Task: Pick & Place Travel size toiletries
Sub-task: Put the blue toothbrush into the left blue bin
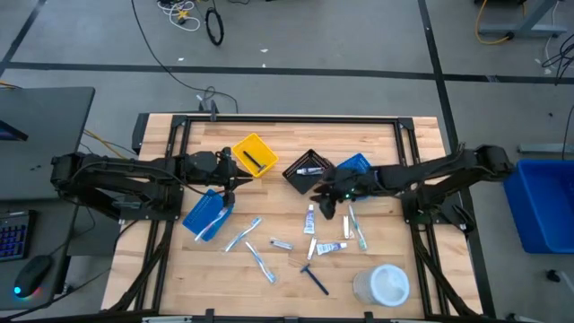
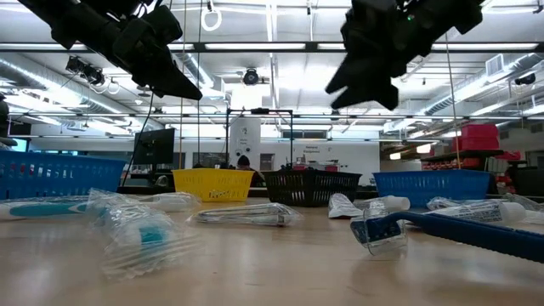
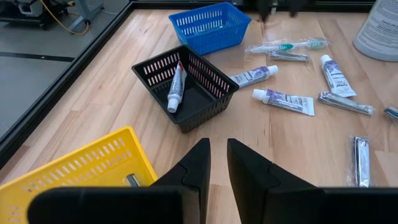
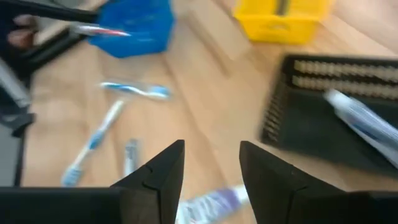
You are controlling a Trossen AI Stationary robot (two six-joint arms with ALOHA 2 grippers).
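The left gripper [image 3: 214, 163] hangs above the counter [image 1: 377, 144] beside the yellow bin [image 1: 255, 154], its jaws a narrow slit apart and holding nothing. The right gripper [image 4: 211, 163] hovers over the middle of the counter, next to the black bin [image 1: 307, 170], its jaws apart by a moderate gap and also empty.

1 white-and-blue tube [image 3: 176, 87] lies inside the black bin, leaning along its wall. The yellow bin holds a dark item [image 1: 258, 161]; I cannot tell what it is. A blue bin [image 1: 208, 213] sits on the left of the counter with a toothbrush [image 1: 218, 222] hanging over its rim, and a second blue bin [image 1: 355, 165] stands just right of the black one.

The remaining toiletries are scattered across the near half of the counter: more tubes [image 1: 310, 218], wrapped toothbrushes [image 1: 258, 261], and a dark blue razor [image 1: 315, 279] close to the near edge. A round white tub [image 1: 384, 285] stands at the near right, apart from them.
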